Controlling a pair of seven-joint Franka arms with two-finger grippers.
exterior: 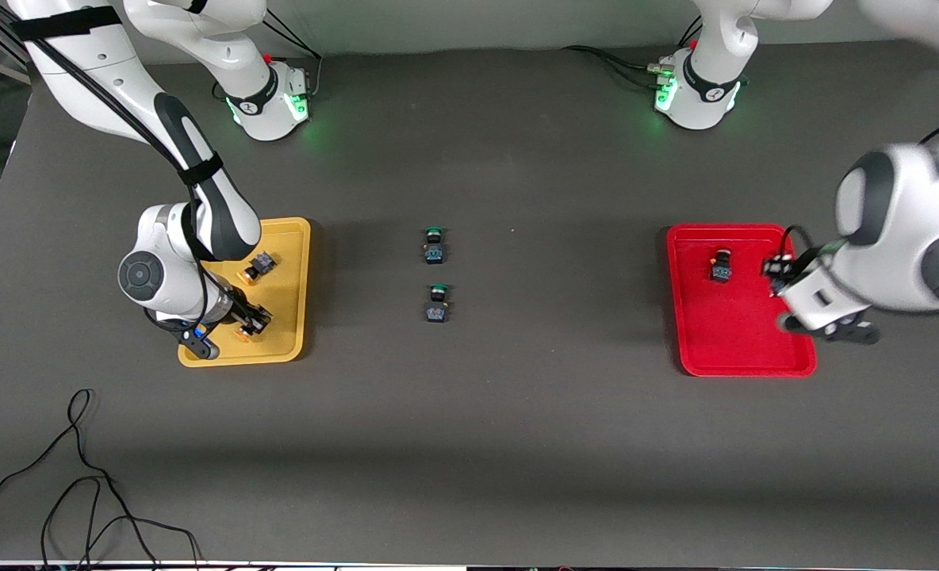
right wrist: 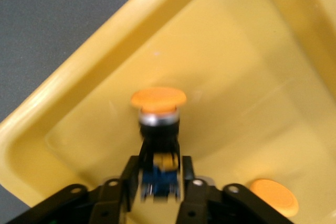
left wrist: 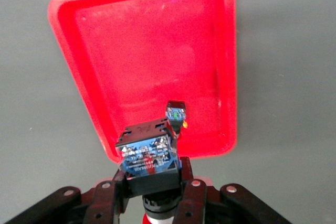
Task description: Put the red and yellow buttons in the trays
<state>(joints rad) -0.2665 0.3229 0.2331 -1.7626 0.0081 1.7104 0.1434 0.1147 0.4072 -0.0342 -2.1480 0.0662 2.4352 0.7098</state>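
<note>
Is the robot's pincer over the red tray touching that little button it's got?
Touching. In the left wrist view the left pincer has its fingers pressed against both sides of the red button, holding it above the red tray.

two glossy white jointed robot arms [exterior: 200,198] with dark grey joint caps, black cables strapped alongside, green lights glowing at their round bases [exterior: 267,99]; black gripper fingers [right wrist: 134,177] carry small silver screws.
</note>
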